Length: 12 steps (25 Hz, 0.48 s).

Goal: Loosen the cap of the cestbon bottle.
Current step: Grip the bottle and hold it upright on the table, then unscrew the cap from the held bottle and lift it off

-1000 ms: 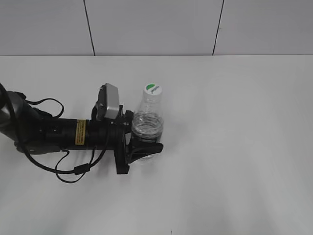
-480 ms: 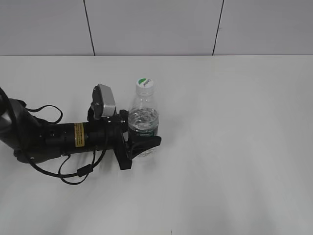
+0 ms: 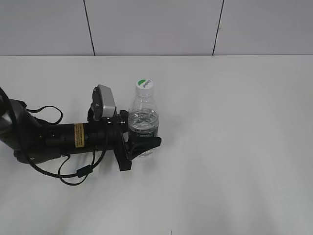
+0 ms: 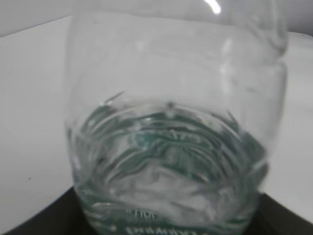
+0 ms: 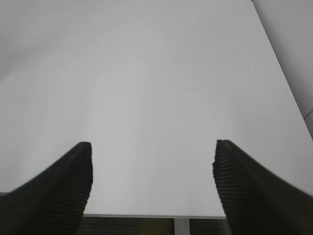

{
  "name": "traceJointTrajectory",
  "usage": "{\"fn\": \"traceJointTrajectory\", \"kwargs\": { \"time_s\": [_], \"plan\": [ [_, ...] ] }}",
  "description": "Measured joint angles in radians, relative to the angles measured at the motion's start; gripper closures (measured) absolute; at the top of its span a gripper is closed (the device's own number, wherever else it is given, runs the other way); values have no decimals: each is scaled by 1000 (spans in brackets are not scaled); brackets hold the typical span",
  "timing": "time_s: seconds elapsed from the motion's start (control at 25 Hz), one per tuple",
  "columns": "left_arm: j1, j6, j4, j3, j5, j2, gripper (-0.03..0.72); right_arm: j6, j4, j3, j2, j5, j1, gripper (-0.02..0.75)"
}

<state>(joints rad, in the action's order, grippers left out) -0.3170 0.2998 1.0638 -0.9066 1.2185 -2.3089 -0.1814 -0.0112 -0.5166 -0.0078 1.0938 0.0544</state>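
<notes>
The cestbon bottle (image 3: pixel 143 120) stands upright on the white table, clear plastic with a dark green label band low on its body. Its small white cap (image 3: pixel 144 84) with a green top half sits on the neck. My left gripper (image 3: pixel 143 143) reaches in from the left and is shut on the bottle's lower body. The bottle fills the left wrist view (image 4: pixel 171 142), its green label at the bottom. My right gripper (image 5: pixel 152 171) is open and empty over bare table; it is out of the exterior view.
The left arm (image 3: pixel 58 137) with its looped cables lies along the table at the left. The white table (image 3: pixel 234 147) stretches to the right and front. A tiled wall (image 3: pixel 156 27) stands at the back. The table's edge shows in the right wrist view (image 5: pixel 146 215).
One second ago the bottle was held tilted. It has come upright and slightly left with the left gripper. Since half a second ago nothing has visibly moved.
</notes>
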Motion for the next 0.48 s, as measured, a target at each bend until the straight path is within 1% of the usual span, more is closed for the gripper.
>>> {"fn": "traceJointTrajectory", "kwargs": {
  "time_s": [0.24, 0.48],
  "plan": [
    [0, -2, 17, 0, 2, 0, 276, 0, 0, 0, 0, 0, 0, 153],
    [0, -17, 67, -1, 9, 0, 276, 0, 0, 0, 0, 0, 0, 153]
  ]
}}
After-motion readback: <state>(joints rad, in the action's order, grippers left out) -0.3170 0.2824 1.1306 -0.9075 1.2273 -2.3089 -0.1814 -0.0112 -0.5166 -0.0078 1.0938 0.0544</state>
